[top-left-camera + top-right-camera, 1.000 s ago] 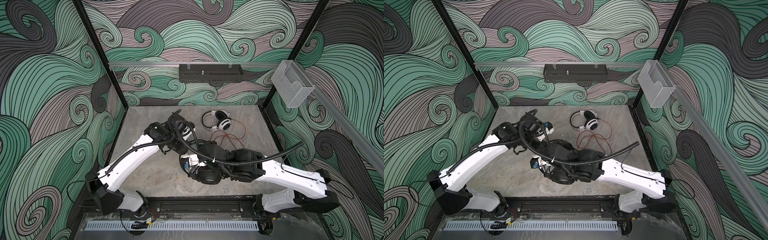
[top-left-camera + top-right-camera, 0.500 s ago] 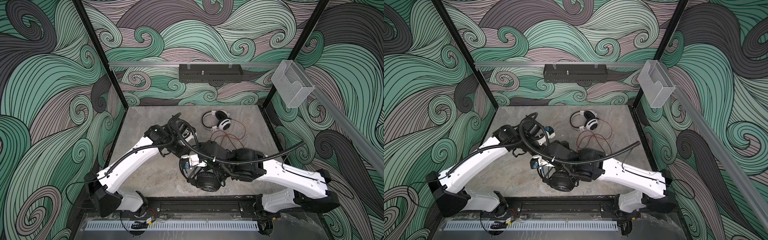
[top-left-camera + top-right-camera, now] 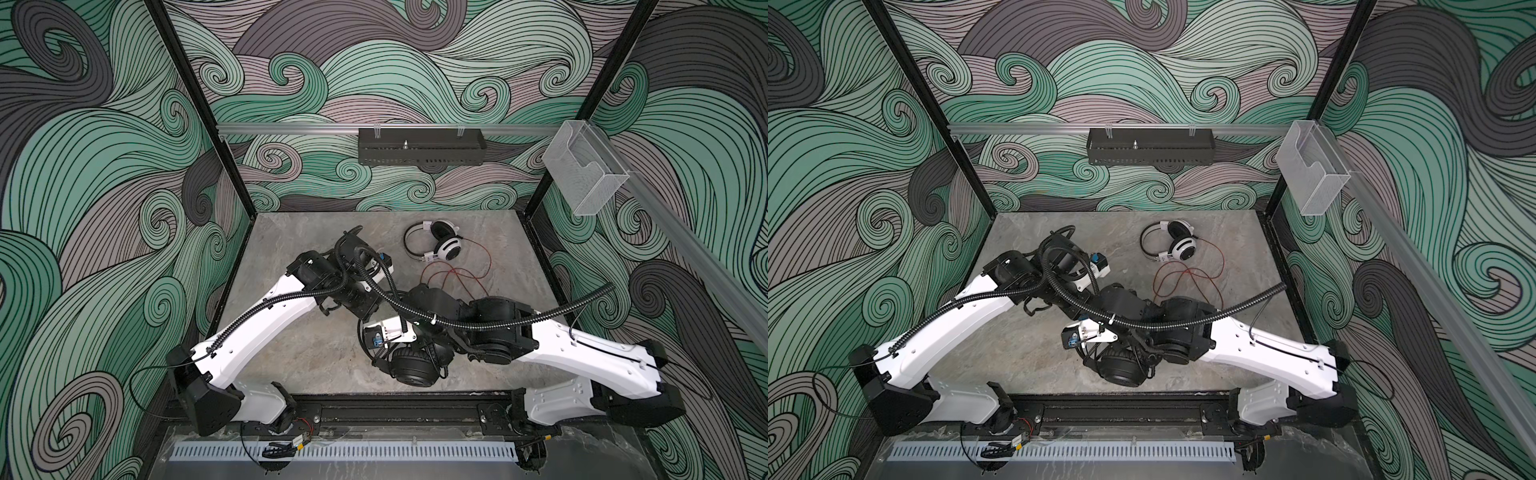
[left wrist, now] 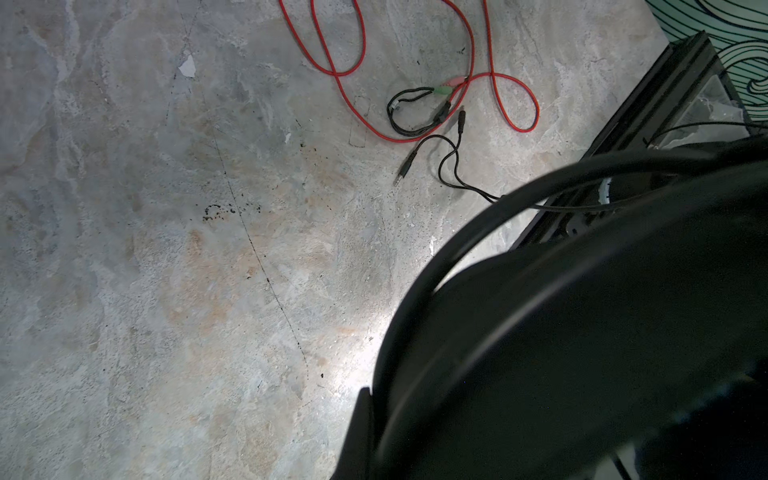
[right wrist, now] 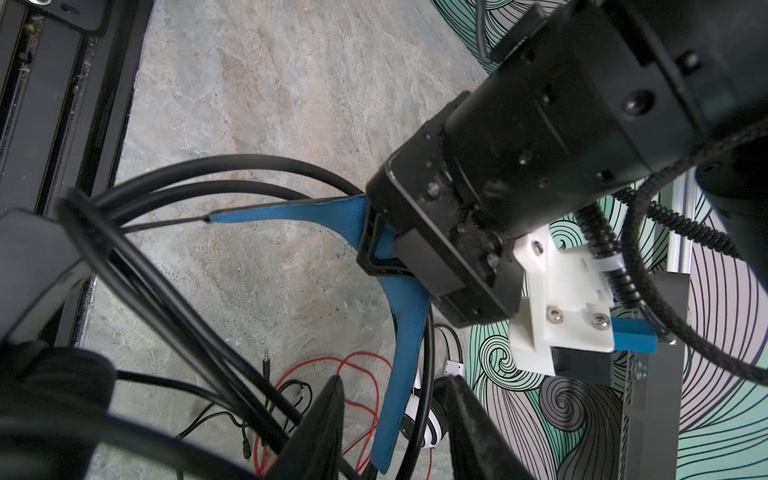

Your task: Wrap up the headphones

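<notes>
Two arms crowded the black headset (image 3: 411,366), its earcup sitting just under the right gripper (image 5: 395,386), whose jaws stood partly apart around a strand of black cable (image 5: 430,365) and the blue headband strap held by the left gripper (image 5: 332,307). That gripper was clamped tight, apparently on the headset's band. Closing there risked pinching the strap instead of cable; the loose plug (image 4: 406,165) could drag into the red cable (image 4: 337,75) beyond the left gripper. The white-and-black headset (image 3: 445,248) lay well beyond both. The front edge of the table (image 3: 316,357) ran close by the right gripper; bare stone lay free beside it.
</notes>
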You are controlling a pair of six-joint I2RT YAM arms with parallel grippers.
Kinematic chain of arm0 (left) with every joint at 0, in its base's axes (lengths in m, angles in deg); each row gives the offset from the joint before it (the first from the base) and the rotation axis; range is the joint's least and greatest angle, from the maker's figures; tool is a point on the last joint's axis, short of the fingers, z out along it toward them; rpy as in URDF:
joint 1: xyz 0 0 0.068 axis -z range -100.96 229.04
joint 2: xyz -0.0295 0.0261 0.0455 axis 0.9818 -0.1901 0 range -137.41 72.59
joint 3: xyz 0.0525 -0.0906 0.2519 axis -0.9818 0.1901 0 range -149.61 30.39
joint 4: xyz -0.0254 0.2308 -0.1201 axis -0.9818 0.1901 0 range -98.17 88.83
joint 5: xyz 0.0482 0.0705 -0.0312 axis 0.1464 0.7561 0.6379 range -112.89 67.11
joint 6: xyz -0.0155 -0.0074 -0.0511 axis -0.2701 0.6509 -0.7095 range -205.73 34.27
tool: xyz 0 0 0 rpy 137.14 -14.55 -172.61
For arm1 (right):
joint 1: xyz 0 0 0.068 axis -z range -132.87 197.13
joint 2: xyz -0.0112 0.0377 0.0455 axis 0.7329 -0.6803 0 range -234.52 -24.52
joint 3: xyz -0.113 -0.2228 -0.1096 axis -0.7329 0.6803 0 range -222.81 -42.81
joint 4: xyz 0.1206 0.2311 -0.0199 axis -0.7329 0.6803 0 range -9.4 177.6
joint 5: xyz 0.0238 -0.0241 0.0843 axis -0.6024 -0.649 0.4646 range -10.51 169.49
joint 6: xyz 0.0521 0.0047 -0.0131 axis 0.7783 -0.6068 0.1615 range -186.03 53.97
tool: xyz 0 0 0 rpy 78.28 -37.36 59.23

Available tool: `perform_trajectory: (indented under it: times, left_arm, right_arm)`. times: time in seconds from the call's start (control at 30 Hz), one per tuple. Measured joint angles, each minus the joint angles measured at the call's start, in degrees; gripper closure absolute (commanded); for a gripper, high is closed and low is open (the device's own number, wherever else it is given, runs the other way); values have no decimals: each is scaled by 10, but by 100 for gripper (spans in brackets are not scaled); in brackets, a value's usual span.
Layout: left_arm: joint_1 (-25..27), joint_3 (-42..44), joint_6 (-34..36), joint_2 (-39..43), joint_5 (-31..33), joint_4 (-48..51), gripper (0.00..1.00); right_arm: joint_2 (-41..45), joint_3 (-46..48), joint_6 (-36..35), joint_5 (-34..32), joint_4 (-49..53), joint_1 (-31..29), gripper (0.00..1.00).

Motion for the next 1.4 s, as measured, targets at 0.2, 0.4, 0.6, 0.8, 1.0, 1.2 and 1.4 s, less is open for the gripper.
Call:
perform_trajectory:
  times: [0.2,0.4,0.6,0.8,1.0,1.2,1.4]
  left_arm:
    - [-7,8,-14,15,8,-10,100]
    - [-27,14,-26,24,12,-16,100]
    - [-35,14,-46,24,5,-21,100]
    - [-40,15,-83,10,-1,-32,100]
    - [-41,17,-121,-9,-36,-54,100]
    - [-41,17,-129,-8,-49,-61,100]
    - [-41,26,-115,-2,-19,-57,100]
  right_arm:
    - [13,5,3,8,1,0,87]
    - [25,5,3,10,8,-2,100]
    - [19,3,-1,-6,11,-22,100]
    - [-20,-13,-12,-55,21,-68,100]
    - [-72,-34,-14,-92,24,-96,100]
    - [-88,-40,-13,-119,24,-96,100]
    - [-77,-40,-17,-135,24,-81,100]
